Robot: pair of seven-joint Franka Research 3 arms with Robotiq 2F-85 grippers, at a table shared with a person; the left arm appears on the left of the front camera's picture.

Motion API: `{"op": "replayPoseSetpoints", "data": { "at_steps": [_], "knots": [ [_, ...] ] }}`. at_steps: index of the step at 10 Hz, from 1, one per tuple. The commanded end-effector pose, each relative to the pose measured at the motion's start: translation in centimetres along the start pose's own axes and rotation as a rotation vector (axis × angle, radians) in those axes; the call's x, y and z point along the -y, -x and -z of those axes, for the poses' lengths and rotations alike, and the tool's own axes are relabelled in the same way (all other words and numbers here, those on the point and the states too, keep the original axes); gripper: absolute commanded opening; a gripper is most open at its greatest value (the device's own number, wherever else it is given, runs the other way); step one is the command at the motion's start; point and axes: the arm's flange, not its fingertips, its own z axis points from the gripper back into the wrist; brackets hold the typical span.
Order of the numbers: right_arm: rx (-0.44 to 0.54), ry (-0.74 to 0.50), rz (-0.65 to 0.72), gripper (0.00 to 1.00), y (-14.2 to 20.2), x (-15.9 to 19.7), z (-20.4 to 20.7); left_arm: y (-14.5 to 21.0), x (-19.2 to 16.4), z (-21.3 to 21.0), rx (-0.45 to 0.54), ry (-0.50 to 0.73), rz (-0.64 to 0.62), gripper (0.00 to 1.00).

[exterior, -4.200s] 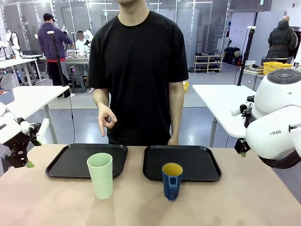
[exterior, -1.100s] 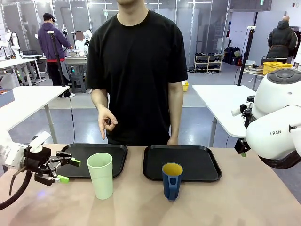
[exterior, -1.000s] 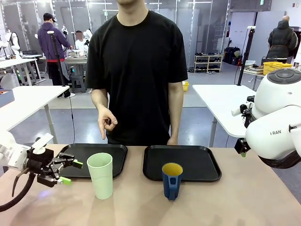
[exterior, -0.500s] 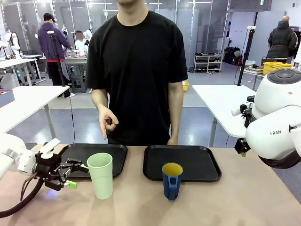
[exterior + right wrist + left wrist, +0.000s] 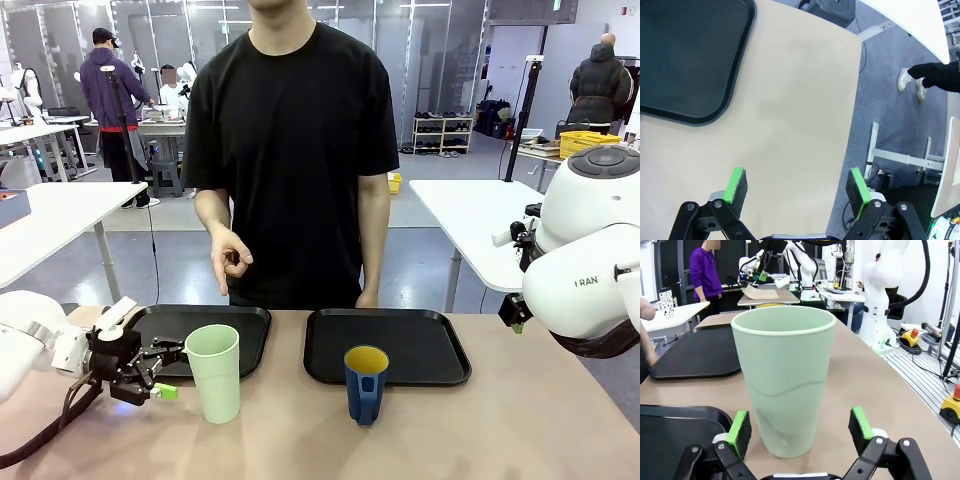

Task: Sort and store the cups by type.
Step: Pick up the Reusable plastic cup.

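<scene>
A tall pale green tumbler (image 5: 214, 372) stands upright on the table in front of the left black tray (image 5: 160, 345). My left gripper (image 5: 166, 373) is low at its left side, open, fingers pointing at it and just short of its wall. In the left wrist view the green tumbler (image 5: 784, 375) stands right ahead of the open left gripper (image 5: 801, 427), its base level with the green pads. The dark blue cup (image 5: 366, 384) with handle and yellow inside stands before the right tray (image 5: 432, 350). My right gripper (image 5: 798, 187) hangs open above bare table near its edge.
A person in a black shirt (image 5: 292, 150) stands at the far side, one hand (image 5: 229, 255) raised above the left tray. Both trays hold nothing. The right arm's white body (image 5: 590, 265) is at the picture's right. The table's right edge (image 5: 852, 110) drops to floor.
My left arm has swung in from the far left and lowered toward the green tumbler, fingers staying open. The right arm, cups and person have not moved.
</scene>
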Motion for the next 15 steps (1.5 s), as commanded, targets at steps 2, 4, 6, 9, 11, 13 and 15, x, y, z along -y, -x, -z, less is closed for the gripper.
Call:
{"op": "replayPoseSetpoints", "data": {
  "at_steps": [2, 4, 6, 9, 11, 13, 15],
  "knots": [
    [0.0, 0.001, 0.0, 1.0, 0.0, 0.0, 0.1, 0.5, -0.6, 1.3, 0.035, 0.006, 0.015, 1.0],
    [0.0, 0.001, 0.0, 1.0, 0.0, 0.0, 0.1, 0.6, -1.0, 2.0, 0.037, -0.002, 0.007, 1.0],
    [0.0, 0.001, 0.0, 1.0, 0.0, 0.0, 0.1, 0.5, -1.4, 2.8, 0.044, 0.001, 0.008, 1.0],
    [0.0, 0.001, 0.0, 1.0, 0.0, 0.0, 0.1, 0.7, -1.8, 3.7, 0.038, 0.018, -0.005, 1.0],
    [0.0, 0.001, 0.0, 1.0, 0.0, 0.0, 0.1, 0.8, -1.9, 4.3, 0.034, 0.041, -0.01, 1.0],
    [0.0, 0.001, 0.0, 1.0, 0.0, 0.0, 0.1, 0.8, -2.3, 4.9, 0.031, 0.037, -0.005, 1.0],
    [0.0, 0.001, 0.0, 1.0, 0.0, 0.0, 0.1, 0.9, -2.8, 5.7, 0.037, 0.047, -0.006, 1.0]
  ]
}}
